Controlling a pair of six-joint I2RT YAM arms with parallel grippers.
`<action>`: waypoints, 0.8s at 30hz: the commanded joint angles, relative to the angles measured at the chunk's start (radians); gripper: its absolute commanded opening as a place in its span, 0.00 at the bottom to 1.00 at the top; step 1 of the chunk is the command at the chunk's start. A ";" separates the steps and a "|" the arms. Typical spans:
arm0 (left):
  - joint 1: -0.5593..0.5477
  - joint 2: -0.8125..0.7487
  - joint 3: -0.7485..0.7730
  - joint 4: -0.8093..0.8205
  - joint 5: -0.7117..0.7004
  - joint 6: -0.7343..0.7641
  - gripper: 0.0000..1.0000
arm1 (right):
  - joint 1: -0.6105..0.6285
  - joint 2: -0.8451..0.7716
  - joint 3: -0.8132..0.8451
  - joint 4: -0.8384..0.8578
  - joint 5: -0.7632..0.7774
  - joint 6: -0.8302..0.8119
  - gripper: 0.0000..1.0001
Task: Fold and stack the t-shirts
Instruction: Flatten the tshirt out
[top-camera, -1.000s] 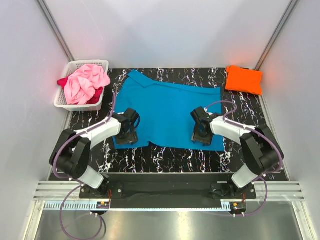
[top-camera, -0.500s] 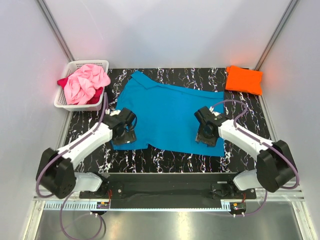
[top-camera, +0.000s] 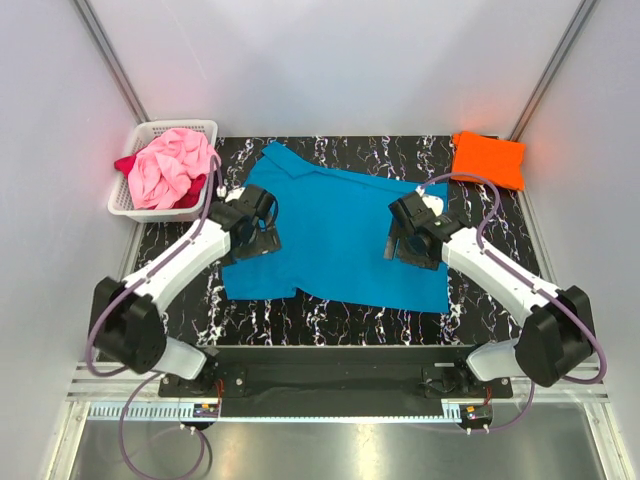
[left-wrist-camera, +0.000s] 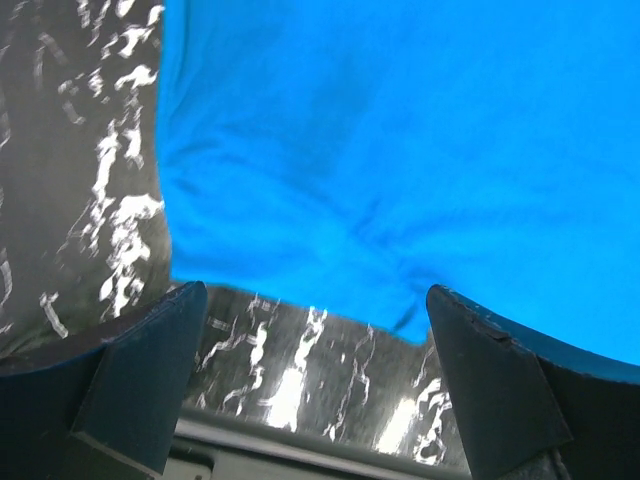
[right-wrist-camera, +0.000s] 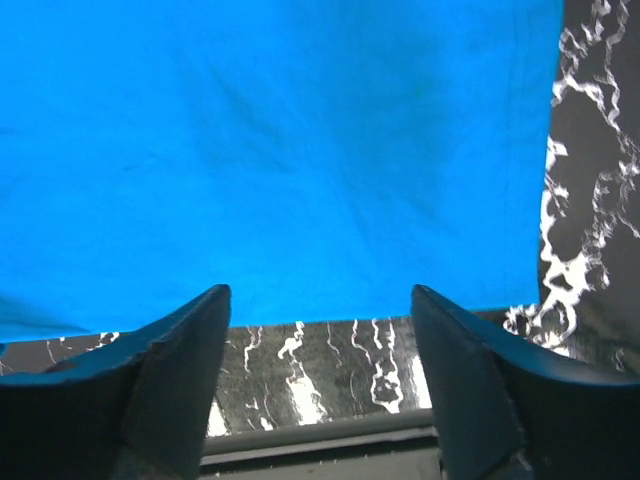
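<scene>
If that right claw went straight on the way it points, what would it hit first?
Likely the turquoise t-shirt spread under the right gripper, near its hem; depth is unclear, so possibly the black table beside it.

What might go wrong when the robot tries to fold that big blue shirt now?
The blue shirt has a crease near its front edge, seen by the left wrist camera, so a fold may trap that wrinkle. It lies crooked on the table, and the left claw and right claw are both open, holding nothing; uneven grabs could give a lopsided fold.
</scene>
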 joint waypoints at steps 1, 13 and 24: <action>0.073 0.069 0.019 0.124 0.094 0.062 0.99 | 0.007 -0.001 -0.016 0.094 0.008 -0.078 0.82; 0.156 0.291 0.106 0.274 0.148 0.086 0.99 | 0.007 0.218 0.004 0.259 0.004 -0.107 0.82; 0.156 0.400 0.093 0.299 0.110 0.083 0.99 | 0.007 0.378 0.056 0.332 0.006 -0.136 0.81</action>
